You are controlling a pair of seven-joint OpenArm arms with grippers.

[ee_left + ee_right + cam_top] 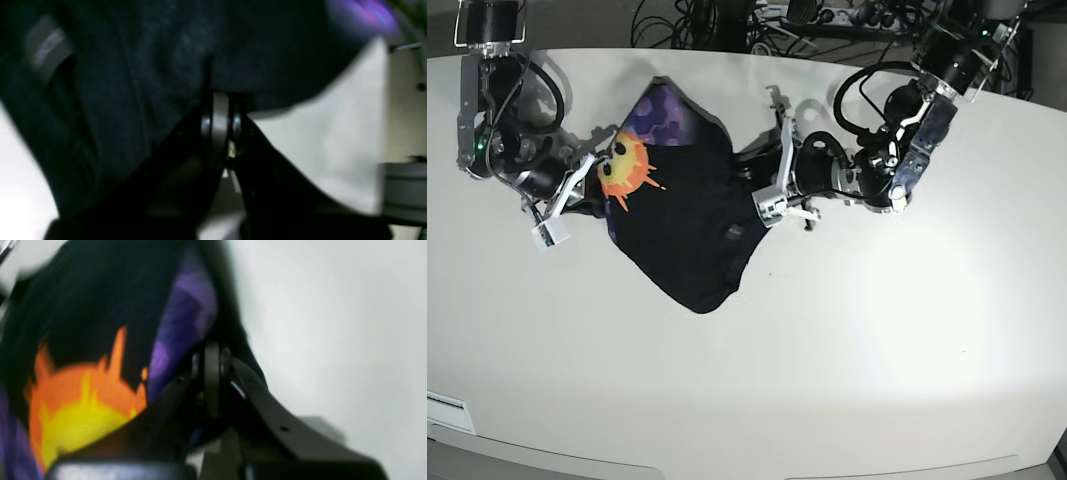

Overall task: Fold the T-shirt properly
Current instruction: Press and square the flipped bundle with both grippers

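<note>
seen from above, a white table (847, 380) fills the nearest part of the scene and is bare there. further back, a black t-shirt (682, 215) hangs stretched between two robot arms, its lowest point drooping toward the viewer and touching or nearly touching the tabletop. the cloth's short axis runs roughly side to side, from one gripper to the other, with a second, longer spread from the far upper corner down to that sagging tip. the right gripper (577, 190), on the picture's left side, has its fingers pressed together on the shirt edge right beside the yellow-orange sun face (622, 165); its wrist camera shows the jaws closed with printed fabric, orange, yellow and purple, bunched directly ahead of them. the left gripper (772, 185), on the picture's right side, likewise pinches the opposite edge; its wrist camera shows closed jaws with plain dark cloth draped just beyond and above them. both arms are equally close to the shirt, each holding one end, so the coming move likely turns on how they carry the two edges together or lay the cloth flat. at the far edge of the table, a tangle of black cables (727, 25) lies behind everything.
</note>
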